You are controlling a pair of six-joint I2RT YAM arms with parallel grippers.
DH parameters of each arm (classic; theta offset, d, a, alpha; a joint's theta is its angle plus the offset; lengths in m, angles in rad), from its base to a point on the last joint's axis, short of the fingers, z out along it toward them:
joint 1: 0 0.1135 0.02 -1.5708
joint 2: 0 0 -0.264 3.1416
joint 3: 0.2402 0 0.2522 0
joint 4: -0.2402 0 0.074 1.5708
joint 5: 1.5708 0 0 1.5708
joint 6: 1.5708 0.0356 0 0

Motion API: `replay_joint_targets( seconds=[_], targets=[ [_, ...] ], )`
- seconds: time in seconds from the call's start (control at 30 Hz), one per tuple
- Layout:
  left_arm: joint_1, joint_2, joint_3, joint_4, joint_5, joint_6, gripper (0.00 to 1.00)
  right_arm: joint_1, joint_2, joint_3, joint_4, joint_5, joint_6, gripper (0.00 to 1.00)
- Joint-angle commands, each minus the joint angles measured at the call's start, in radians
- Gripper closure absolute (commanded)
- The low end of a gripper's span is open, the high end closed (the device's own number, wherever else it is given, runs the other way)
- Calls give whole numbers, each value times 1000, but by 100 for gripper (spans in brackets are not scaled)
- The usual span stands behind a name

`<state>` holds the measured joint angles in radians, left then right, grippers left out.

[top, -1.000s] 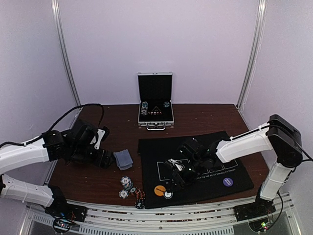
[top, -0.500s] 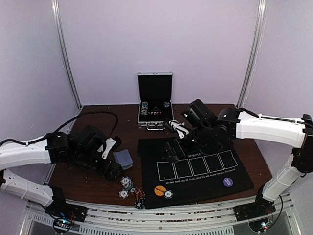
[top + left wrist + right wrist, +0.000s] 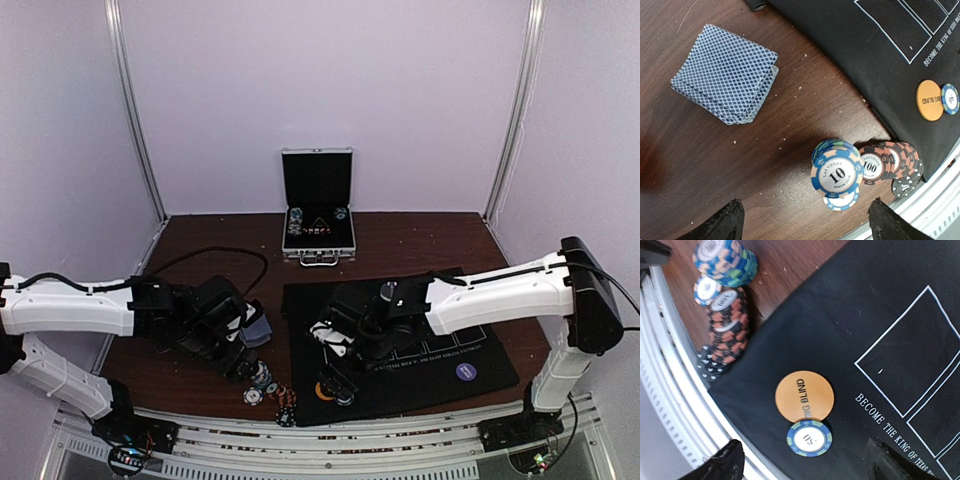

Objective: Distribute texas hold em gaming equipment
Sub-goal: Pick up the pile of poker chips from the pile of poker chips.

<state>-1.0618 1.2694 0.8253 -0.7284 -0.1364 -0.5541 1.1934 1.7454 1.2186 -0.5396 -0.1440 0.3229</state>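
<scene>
Seen from the left wrist, a stack of blue-backed playing cards [image 3: 725, 72] lies on the brown table. A blue chip stack topped by a "10" [image 3: 836, 172] stands beside red-and-black chips [image 3: 887, 159]. My left gripper [image 3: 802, 227] hovers open above the blue stack, holding nothing. In the right wrist view, the orange "BIG BLIND" button disc [image 3: 804, 392] lies on the black mat [image 3: 875, 315]. A blue-green chip [image 3: 809, 438] overlaps its edge. My right gripper [image 3: 805, 465] is open over that chip. A purple disc [image 3: 465, 372] sits at the mat's front right.
The silver case [image 3: 318, 210] stands open at the back centre of the table. The metal rail [image 3: 670, 390] runs along the table's front edge, just past the chips. A white-and-blue chip [image 3: 706, 289] and black chips [image 3: 710, 365] lie near that edge.
My right arm swung from the back near the case down to the mat's front left, over the orange disc. My left arm moved right and forward from the cards to the chip stacks.
</scene>
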Motion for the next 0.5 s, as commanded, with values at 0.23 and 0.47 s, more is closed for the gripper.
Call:
replay_joint_targets(
  seconds=[0.23,0.47],
  targets=[
    [-4,-6,-24,124,29,-25,8,19,82,11,-46,55,25,40],
    [-4,3,-28,129,23,-23,7,30,112,1,-59,21,14,39]
  ],
)
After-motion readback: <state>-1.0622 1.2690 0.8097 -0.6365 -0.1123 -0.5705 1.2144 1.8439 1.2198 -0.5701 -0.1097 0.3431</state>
